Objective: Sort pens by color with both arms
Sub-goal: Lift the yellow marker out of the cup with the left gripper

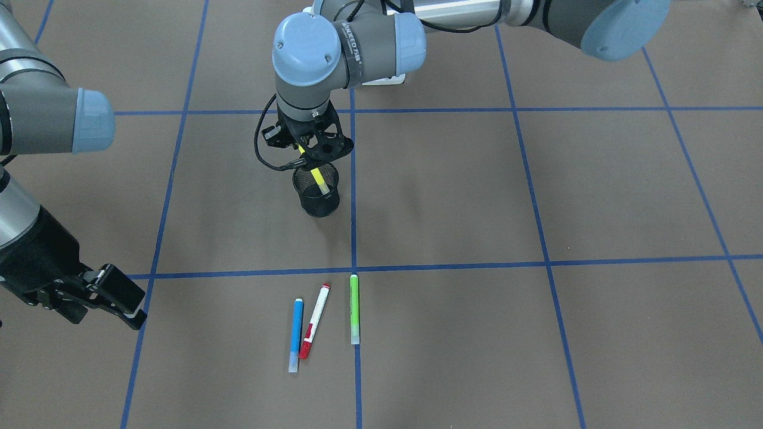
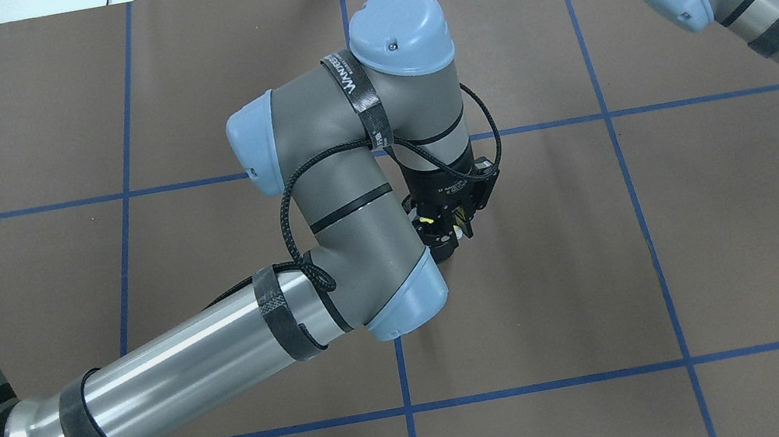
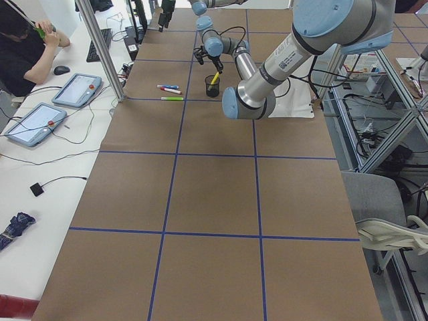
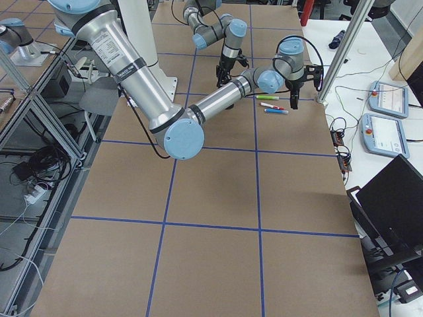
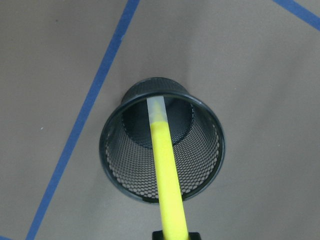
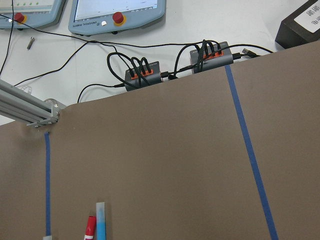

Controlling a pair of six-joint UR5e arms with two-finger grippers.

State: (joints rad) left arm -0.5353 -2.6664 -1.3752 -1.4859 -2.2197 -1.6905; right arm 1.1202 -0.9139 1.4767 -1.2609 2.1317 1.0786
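Note:
My left gripper (image 1: 314, 149) is shut on the yellow pen (image 1: 318, 177) and holds it tilted above the black mesh cup (image 1: 319, 205). In the left wrist view the yellow pen (image 5: 165, 165) reaches down inside the cup (image 5: 120, 165). The blue pen (image 1: 295, 333), the white pen with red cap (image 1: 315, 320) and the light green pen (image 1: 354, 308) lie side by side on the brown mat, apart from the cup. My right gripper (image 1: 119, 304) is open and empty, off to the side of those pens. The right wrist view catches the ends of the blue pen (image 6: 101, 222) and the red pen (image 6: 90, 229).
Blue tape lines grid the brown mat (image 1: 477, 196). Cable hubs (image 6: 142, 75) and teach pendants (image 6: 117, 12) lie beyond the mat's far edge. An aluminium post (image 3: 100, 50) stands at that edge, and an operator (image 3: 27, 47) sits there.

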